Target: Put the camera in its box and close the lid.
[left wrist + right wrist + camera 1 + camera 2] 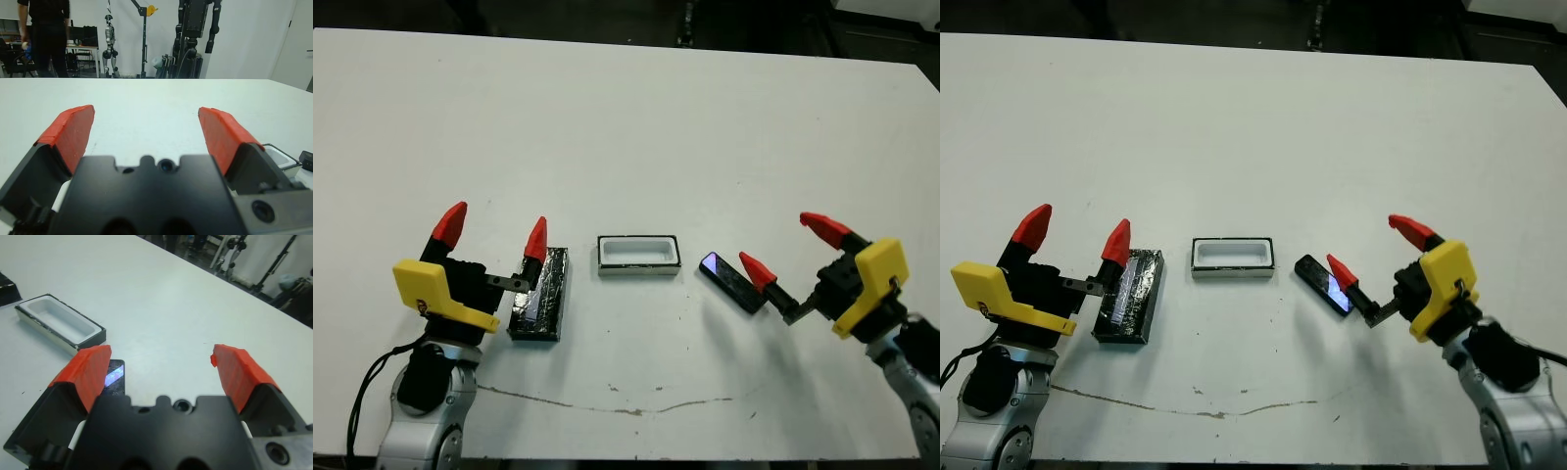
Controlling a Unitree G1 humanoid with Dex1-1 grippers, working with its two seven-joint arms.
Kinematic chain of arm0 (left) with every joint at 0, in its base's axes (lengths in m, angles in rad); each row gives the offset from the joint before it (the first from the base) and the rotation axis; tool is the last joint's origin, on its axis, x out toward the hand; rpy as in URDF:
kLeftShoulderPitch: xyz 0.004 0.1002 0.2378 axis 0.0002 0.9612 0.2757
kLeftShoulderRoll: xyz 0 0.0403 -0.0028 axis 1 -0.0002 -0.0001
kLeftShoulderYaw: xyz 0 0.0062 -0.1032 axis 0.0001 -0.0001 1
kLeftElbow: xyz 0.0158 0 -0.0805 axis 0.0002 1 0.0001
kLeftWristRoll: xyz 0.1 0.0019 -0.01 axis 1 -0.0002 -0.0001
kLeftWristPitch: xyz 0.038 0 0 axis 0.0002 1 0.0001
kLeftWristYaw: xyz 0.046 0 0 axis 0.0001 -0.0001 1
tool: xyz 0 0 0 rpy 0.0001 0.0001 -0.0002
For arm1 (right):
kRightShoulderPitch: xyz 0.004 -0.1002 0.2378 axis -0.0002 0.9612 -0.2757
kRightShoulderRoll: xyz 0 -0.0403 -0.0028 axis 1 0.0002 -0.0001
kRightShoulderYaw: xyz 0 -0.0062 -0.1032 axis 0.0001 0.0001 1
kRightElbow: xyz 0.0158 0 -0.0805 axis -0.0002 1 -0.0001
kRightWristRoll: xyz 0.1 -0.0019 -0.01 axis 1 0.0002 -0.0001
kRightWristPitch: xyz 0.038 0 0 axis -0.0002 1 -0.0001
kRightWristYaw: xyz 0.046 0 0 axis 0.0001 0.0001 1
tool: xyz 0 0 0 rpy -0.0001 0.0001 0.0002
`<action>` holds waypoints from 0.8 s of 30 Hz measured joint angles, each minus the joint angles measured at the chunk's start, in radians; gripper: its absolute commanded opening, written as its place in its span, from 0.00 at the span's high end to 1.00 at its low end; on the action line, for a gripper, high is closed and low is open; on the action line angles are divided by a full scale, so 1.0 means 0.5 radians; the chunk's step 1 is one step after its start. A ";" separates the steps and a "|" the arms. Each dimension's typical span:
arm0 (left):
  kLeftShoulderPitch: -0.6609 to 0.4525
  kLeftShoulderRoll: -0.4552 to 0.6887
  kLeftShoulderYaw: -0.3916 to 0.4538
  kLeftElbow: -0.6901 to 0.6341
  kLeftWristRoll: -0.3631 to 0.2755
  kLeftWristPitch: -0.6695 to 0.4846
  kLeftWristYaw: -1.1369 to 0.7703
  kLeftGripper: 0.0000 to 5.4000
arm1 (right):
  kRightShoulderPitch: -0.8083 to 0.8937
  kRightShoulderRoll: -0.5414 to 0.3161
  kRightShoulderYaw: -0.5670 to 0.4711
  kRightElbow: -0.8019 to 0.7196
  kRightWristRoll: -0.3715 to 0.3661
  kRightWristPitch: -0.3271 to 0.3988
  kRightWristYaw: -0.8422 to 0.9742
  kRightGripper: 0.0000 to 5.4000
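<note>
A white table (626, 117) holds three small things in a row, with the box (638, 256) as the middle one: a shallow tray with a white inside, open and with nothing in it. To the left of the box, apart from it, lies the lid (541, 293), a flat black cover with a wrinkled shiny top. To the right of the box, near but not touching, lies the camera (731, 281), a small glossy black slab set at a slant. Beyond the box the tabletop runs bare to its far edge, and bare white surface separates the box from both neighbours. The left gripper (493, 231) sits just beside the lid, fingers spread wide and pointing away from the robot, holding nothing; one finger overlaps the lid's far corner. The right gripper (791, 247) is also spread wide and empty, angled toward the box, its lower fingertip (756, 269) over the camera's outer end. A person stands far beyond the table.
</note>
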 measured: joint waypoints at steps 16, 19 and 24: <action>-0.007 0.000 -0.009 0.000 0.005 0.008 0.012 0.00 | -0.121 -0.175 0.202 0.051 0.027 0.305 0.306 0.00; -0.009 0.000 -0.009 0.000 -0.012 0.016 0.010 0.00 | -0.120 -0.178 0.210 0.052 0.003 0.309 0.312 0.00; -0.019 0.000 -0.009 0.000 -0.012 0.017 0.008 0.00 | -0.113 -0.178 0.226 0.103 -0.039 0.308 0.312 0.00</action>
